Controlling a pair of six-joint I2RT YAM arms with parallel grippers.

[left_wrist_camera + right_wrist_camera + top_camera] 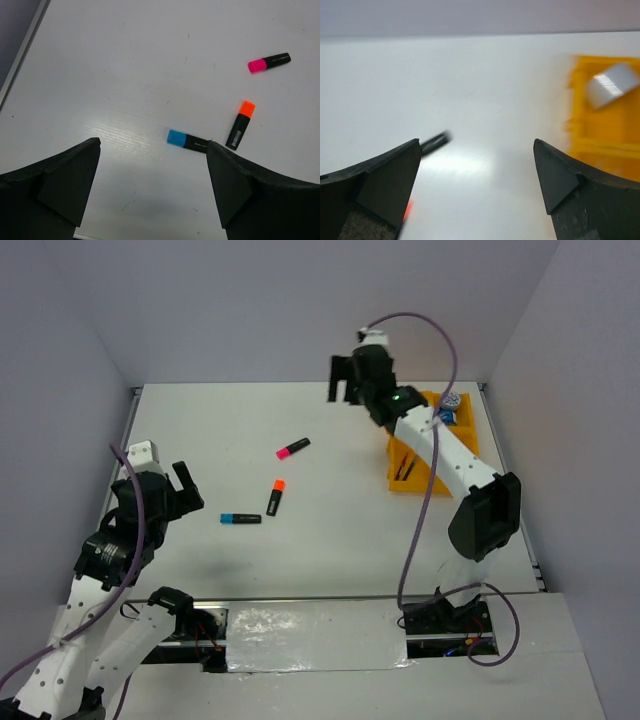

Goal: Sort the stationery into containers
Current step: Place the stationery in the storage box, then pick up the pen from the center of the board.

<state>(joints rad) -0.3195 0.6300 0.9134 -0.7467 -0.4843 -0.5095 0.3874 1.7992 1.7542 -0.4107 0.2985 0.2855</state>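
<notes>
White tbl (330, 540), pink hiliter (293, 448), yellow tray (404, 486)

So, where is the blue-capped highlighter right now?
In the top view the blue-capped highlighter lies on the table left of centre, just left of the orange-capped highlighter and right of the left gripper.

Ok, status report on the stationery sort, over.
Left gripper open, empty. Right gripper open, empty, near yellow plastic tray. Black pink-capped highlighter, orange-capped highlighter, blue-capped highlighter loose on white table. Nothing blocking them.
</notes>
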